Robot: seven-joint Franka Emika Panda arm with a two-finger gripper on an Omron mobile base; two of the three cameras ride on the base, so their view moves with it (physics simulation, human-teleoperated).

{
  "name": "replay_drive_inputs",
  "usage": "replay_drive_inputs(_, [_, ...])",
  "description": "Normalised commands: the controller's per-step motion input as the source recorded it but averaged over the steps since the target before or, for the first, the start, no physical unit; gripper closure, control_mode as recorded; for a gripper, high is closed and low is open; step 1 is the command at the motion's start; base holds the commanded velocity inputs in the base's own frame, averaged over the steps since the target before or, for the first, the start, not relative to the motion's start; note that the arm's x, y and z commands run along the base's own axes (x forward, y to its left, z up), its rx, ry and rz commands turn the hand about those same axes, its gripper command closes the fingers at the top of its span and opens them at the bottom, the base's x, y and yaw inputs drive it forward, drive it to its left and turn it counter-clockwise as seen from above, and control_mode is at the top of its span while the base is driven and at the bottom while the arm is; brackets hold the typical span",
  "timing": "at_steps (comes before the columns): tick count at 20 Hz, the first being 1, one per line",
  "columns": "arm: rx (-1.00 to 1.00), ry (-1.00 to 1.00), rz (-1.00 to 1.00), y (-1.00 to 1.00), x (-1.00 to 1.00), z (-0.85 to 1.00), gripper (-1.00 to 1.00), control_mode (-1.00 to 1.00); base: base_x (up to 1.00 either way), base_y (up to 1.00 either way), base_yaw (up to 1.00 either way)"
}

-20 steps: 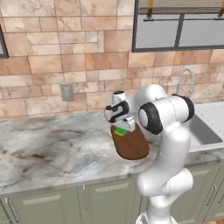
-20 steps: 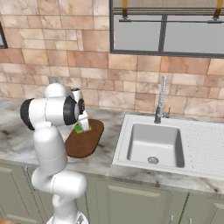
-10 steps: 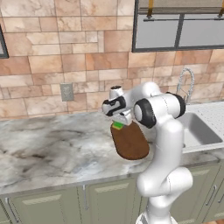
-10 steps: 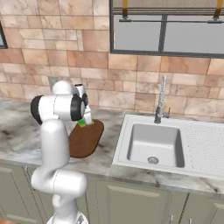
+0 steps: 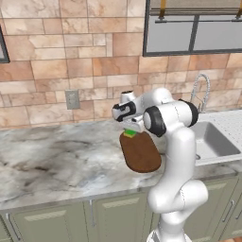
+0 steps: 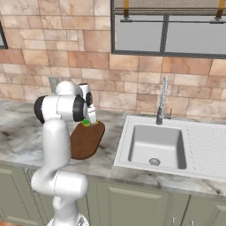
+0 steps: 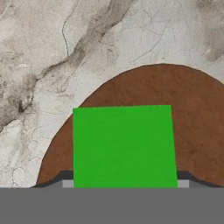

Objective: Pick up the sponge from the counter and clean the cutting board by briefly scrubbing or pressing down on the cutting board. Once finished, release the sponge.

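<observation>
The desk (image 5: 52, 156) is a long grey-white marbled stone top with dark veins, running under a tan brick wall and above grey-green cabinet doors. The right base view adds what the left one crops: the whole white sink basin (image 6: 158, 145) set into the stone, with its ribbed drainer and a chrome faucet (image 6: 162, 102) behind it.

The white arm (image 5: 172, 156) bends forward over the desk, its hand reaching toward the wall. Beneath it lies the cutting board (image 5: 141, 152), a dark reddish-brown oval flat on the stone, one rounded end toward the wall and the other near the desk's front edge. From the right base view the arm's upper link hides part of that board (image 6: 88, 139).

The tool (image 5: 130, 128) points down at the far end of the board. The sponge (image 5: 129, 134) sits right under it, a small green block with a sliver of yellow beneath. The hand view shows its green top (image 7: 124, 146) squarely between the fingertips at the bottom edge, brown wood around it and marbled stone beyond; the tool appears clenched on the sponge.
</observation>
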Motion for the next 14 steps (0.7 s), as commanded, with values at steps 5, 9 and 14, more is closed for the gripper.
replay_drive_inputs(5, [0.0,0.05,0.0,-0.55,0.0,-0.31,1.0,-1.0,0.0,0.0,0.0])
replay_drive_inputs(9, [0.0,0.07,0.0,-0.52,-0.06,-0.45,1.0,-1.0,0.0,0.0,0.0])
replay_drive_inputs(14, [-0.01,0.05,0.0,-0.48,-0.26,-0.43,1.0,-1.0,0.0,0.0,0.0])
